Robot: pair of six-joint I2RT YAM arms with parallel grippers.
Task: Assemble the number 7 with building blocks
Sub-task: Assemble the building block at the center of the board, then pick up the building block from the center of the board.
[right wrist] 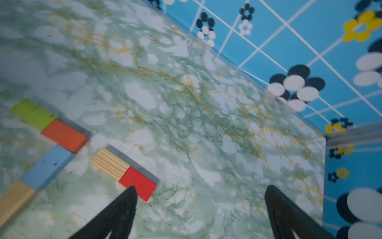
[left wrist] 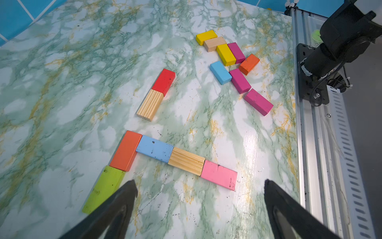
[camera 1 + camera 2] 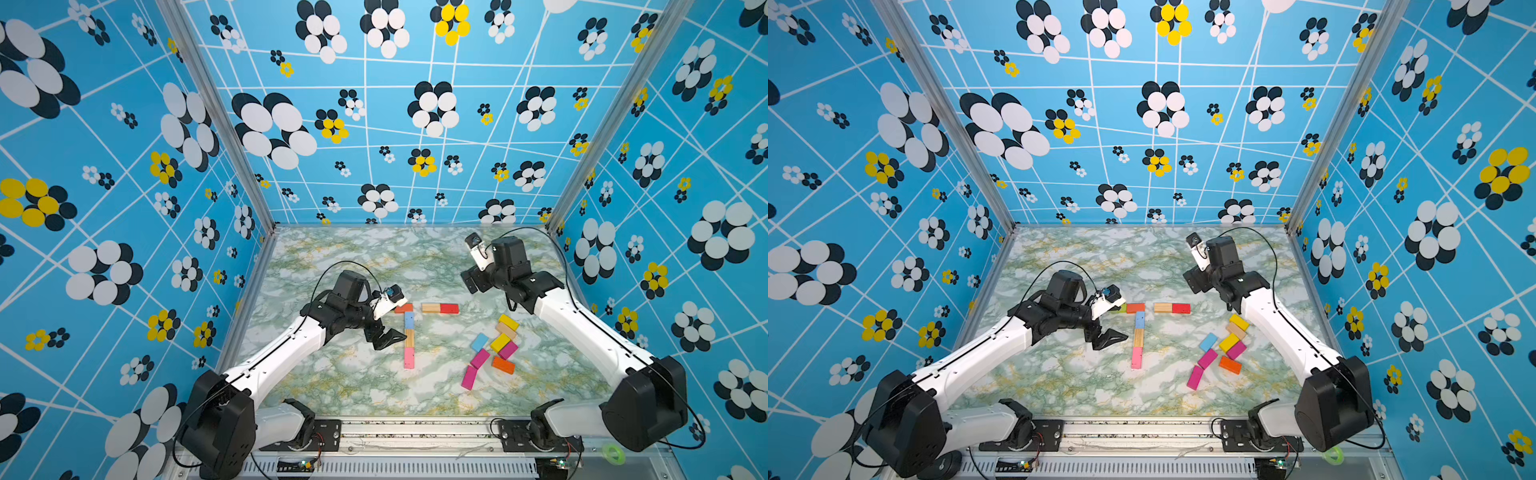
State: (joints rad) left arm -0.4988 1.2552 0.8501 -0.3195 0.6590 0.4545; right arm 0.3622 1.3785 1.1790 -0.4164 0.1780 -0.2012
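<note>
The number 7 lies mid-table: a green block (image 2: 103, 189) and an orange block (image 2: 126, 150) form the bar. A light blue block (image 2: 155, 151), a striped wood block (image 2: 186, 161) and a pink block (image 2: 219, 174) form the stem. In both top views my left wrist hides most of the green block. My left gripper (image 2: 199, 182) hovers open and empty just left of the stem (image 3: 409, 338). My right gripper (image 1: 200, 187) is open and empty, raised behind a separate wood-and-red pair (image 3: 440, 308); its view is blurred.
A loose cluster of building blocks (image 3: 494, 349) lies right of the stem: yellow, wood, light blue, magenta and orange (image 3: 503, 365). The right arm (image 3: 582, 328) reaches over the table's right side. Patterned walls close three sides, and a metal rail (image 3: 415, 432) runs along the front.
</note>
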